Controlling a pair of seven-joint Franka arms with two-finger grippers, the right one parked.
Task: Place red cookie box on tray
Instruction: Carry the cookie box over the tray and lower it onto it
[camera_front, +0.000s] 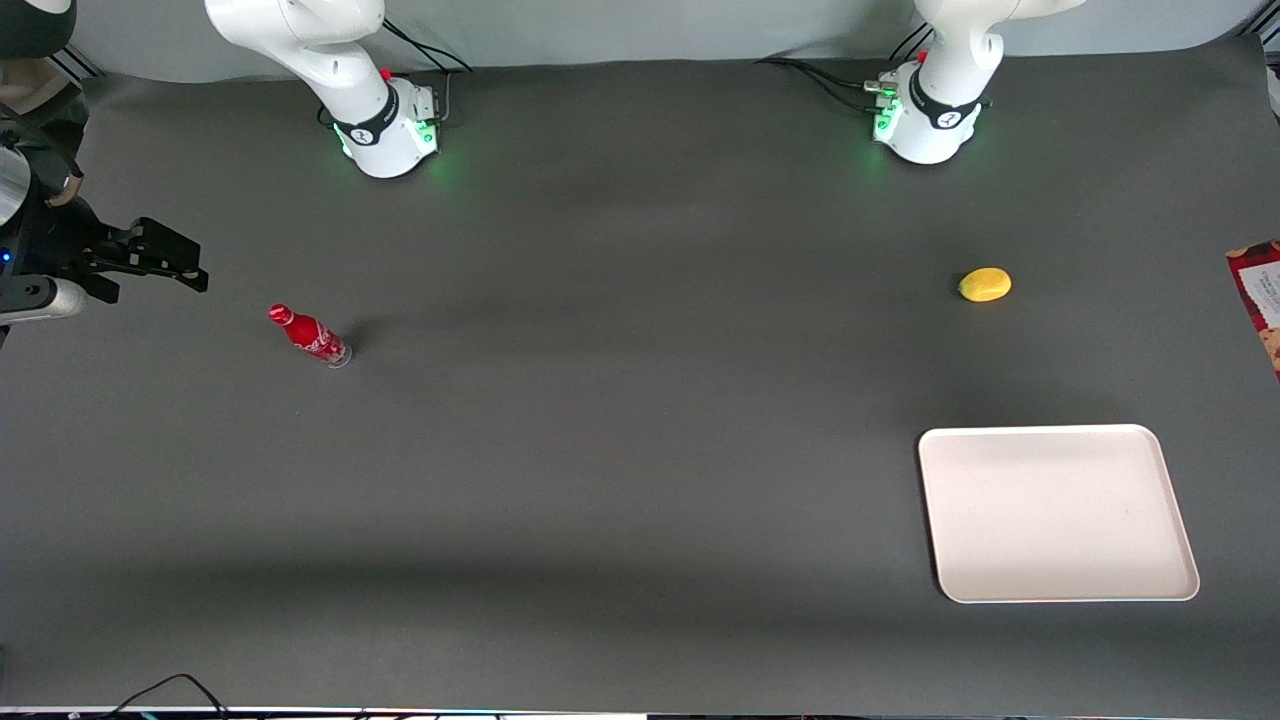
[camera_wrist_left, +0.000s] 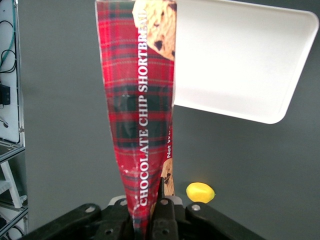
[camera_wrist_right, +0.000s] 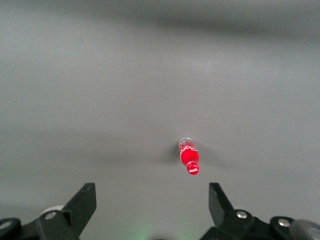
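A long, narrow dark-red tartan cookie box, printed with chocolate-chip cookies and white lettering, is held up off the table by the left arm's black two-finger gripper, whose fingers are clamped on one end of the box. In the wrist view the box stretches away from the gripper, and its free end overlaps the edge of a large, flat cream-white rectangular tray with rounded corners and a low rim lying on the table below. In the front view only a corner of the box shows at the working arm's edge of the frame, farther from the camera than the tray, which lies bare on the dark grey table. A small yellow lemon-shaped object rests on the table farther from the camera than the tray. A small red soda bottle stands toward the parked arm's end of the table, well apart from everything else.
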